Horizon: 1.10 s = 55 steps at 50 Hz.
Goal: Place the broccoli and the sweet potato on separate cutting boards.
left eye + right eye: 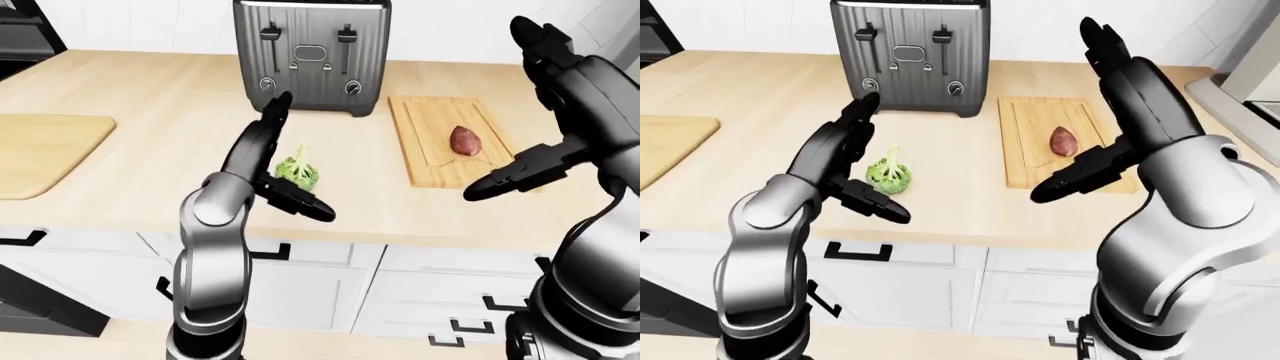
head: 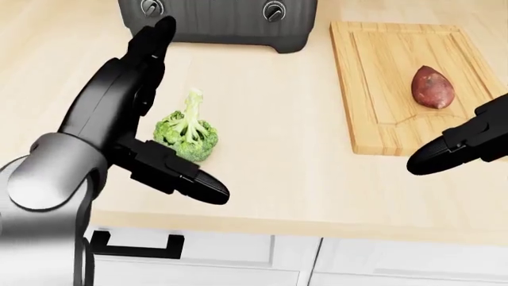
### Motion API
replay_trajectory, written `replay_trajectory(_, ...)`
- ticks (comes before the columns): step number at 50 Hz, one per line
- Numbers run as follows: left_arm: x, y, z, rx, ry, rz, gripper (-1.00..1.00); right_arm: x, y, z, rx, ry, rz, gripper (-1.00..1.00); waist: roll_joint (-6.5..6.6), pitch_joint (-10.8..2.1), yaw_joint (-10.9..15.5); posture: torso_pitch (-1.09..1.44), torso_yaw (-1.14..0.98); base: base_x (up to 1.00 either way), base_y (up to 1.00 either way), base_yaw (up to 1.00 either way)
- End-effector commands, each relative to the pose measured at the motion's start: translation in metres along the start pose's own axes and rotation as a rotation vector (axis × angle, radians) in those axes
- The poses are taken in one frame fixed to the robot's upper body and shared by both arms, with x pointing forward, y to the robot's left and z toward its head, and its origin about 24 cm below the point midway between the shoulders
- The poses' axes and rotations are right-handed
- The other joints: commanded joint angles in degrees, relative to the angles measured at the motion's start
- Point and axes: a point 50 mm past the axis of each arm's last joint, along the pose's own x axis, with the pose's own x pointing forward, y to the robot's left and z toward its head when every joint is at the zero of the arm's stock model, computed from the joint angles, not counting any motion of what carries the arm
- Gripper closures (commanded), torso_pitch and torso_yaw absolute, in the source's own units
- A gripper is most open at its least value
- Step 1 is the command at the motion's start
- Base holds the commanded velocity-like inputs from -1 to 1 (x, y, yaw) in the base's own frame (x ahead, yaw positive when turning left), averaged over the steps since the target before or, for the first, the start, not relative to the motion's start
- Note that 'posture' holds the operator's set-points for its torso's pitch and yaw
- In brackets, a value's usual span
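Looking down over a pale wooden counter (image 1: 180, 105), two white robot arms with black hands reach in from the bottom of each view. A broccoli (image 2: 187, 132) lies directly on the countertop, stalk pointing up the picture, not on any board. The left hand (image 2: 150, 101) stands around it with fingers spread wide: one finger (image 2: 155, 36) stretches up past the floret toward a steel toaster (image 1: 312, 52), another (image 2: 198, 185) pokes out below it; nothing closes on the vegetable, though actual contact is hard to judge. A sweet potato (image 2: 433, 87) rests on a grooved cutting board (image 2: 373, 89) to the right of the toaster. The right hand (image 1: 1100, 97) hovers over that board's right edge, open and empty, one finger (image 1: 1095, 41) pointing up, another (image 1: 1070, 180) jutting left below the board.

The head view (a close crop) cuts off all but the toaster's base and shows only one right fingertip. The eye views show both arms whole, white cabinet drawers (image 1: 330, 285) with black handles beneath, and a second cutting board (image 1: 45, 150), bare, at the far left, well apart from the broccoli
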Motion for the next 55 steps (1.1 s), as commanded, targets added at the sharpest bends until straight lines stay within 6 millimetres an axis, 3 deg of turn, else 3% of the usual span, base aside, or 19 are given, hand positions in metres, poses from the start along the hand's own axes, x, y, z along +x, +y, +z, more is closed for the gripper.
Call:
replay_trajectory(1,-0.003,0.005,0.013,0.026,-0.07,0.031,-1.0,-0.003,-0.007,0.007,-0.022,-0.031,-0.052,-1.0,-0.17,-1.35,0.04,0.0,0.0,0.0,0.0,0.0)
replay_trajectory(9,-0.001,0.008,0.008,0.025,-0.064,0.034,-0.93,-0.001,-0.003,0.008,-0.029,-0.037,-0.044,-1.0,-0.1,-1.46,0.03,0.0,0.0,0.0,0.0,0.0)
replay_trajectory(15,0.001,0.009,0.002,0.024,-0.048,0.038,-0.56,-0.001,0.0,0.006,-0.035,-0.035,-0.041,-1.0,-0.04,-1.52,0.04,0.0,0.0,0.0,0.0,0.0)
replay_trajectory(18,0.002,0.009,-0.001,0.028,-0.044,0.036,-0.5,-0.002,0.0,0.006,-0.036,-0.038,-0.04,-1.0,-0.01,-1.56,0.02,0.0,0.0,0.0,0.0,0.0)
replay_trajectory(34,0.009,0.013,-0.02,0.056,-0.009,0.064,-0.4,-0.003,0.011,0.006,-0.035,-0.055,-0.014,-1.0,0.22,-1.74,-0.06,0.0,0.0,0.0,0.0,0.0)
replay_trajectory(41,0.007,0.012,-0.018,0.058,-0.014,0.062,0.17,-0.003,0.012,0.003,-0.035,-0.05,-0.013,-1.0,0.24,-1.78,-0.07,0.0,0.0,0.0,0.0,0.0)
replay_trajectory(50,0.005,0.003,-0.026,0.076,-0.016,0.051,0.44,-0.005,0.013,0.002,-0.034,-0.045,-0.012,-1.0,0.27,-1.87,-0.08,0.0,0.0,0.0,0.0,0.0)
replay_trajectory(55,0.001,0.007,-0.02,0.07,-0.034,0.065,0.53,-0.006,0.012,0.004,-0.035,-0.05,-0.012,-1.0,0.28,-2.0,-0.03,0.0,0.0,0.0,0.0,0.0)
